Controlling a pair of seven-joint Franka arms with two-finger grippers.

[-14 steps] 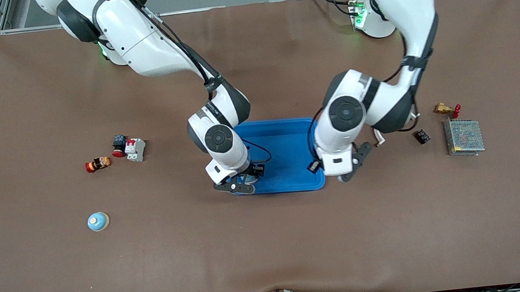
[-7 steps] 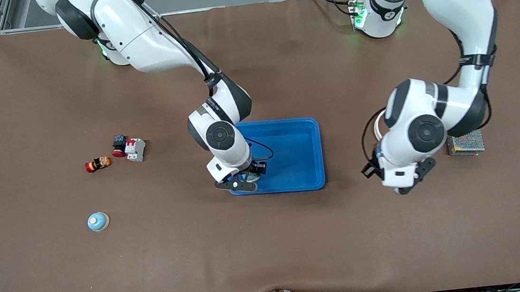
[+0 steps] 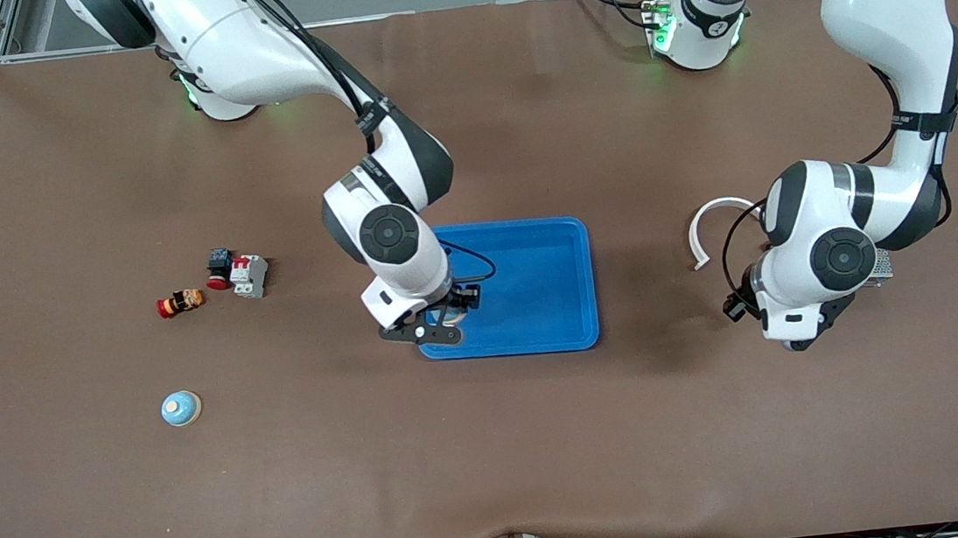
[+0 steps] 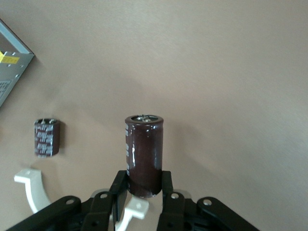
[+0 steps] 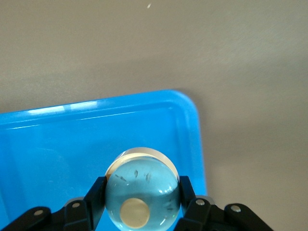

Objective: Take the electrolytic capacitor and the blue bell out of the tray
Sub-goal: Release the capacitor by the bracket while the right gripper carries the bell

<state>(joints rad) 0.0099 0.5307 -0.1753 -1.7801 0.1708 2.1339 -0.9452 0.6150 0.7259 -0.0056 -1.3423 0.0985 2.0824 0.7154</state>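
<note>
My right gripper (image 3: 426,333) is shut on a light-blue domed bell (image 5: 142,188) with a tan button. It holds the bell over the corner of the blue tray (image 3: 530,347) nearest the front camera, at the right arm's end; the tray also shows in the right wrist view (image 5: 72,139). My left gripper (image 3: 794,342) is over bare table toward the left arm's end, away from the tray. In the left wrist view it (image 4: 143,180) is shut on a dark brown cylindrical capacitor (image 4: 144,151), held by its lower end.
A second blue bell (image 3: 181,408) sits toward the right arm's end. A red-orange part (image 3: 180,302), a button (image 3: 219,266) and a breaker (image 3: 249,275) lie there too. A white curved piece (image 3: 708,225), a smaller capacitor (image 4: 46,138) and a metal power supply (image 3: 881,264) lie by my left arm.
My left arm has swung from the tray's edge out toward the left arm's end of the table. My right gripper has risen with the bell.
</note>
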